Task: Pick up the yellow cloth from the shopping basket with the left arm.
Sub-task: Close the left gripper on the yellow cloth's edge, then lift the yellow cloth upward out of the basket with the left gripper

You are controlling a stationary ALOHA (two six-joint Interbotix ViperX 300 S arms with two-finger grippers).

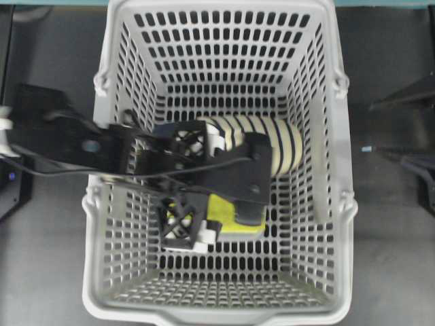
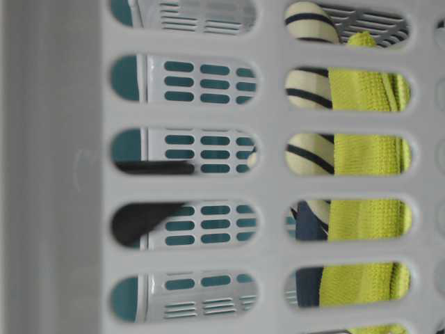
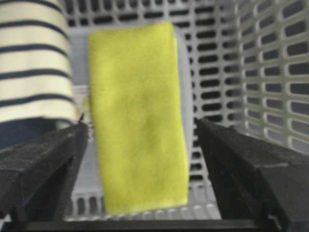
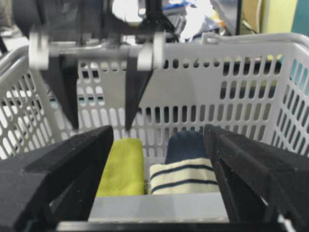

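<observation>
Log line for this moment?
left pincer: open, above yellow cloth | cloth: in shopping basket, beside slipper | right pincer: open

The left arm (image 1: 204,170) hides most of the yellow cloth (image 1: 228,214) overhead; the slipper (image 1: 272,142) is partly covered.

A soft slipper striped in cream and navy (image 1: 282,144) lies on its side near the middle of the frame, its rounded striped upper showing. In the right wrist view its plain navy part (image 4: 186,146) rises behind the stripes. A dark tabletop (image 1: 387,231), possibly matte black, spreads around.
</observation>
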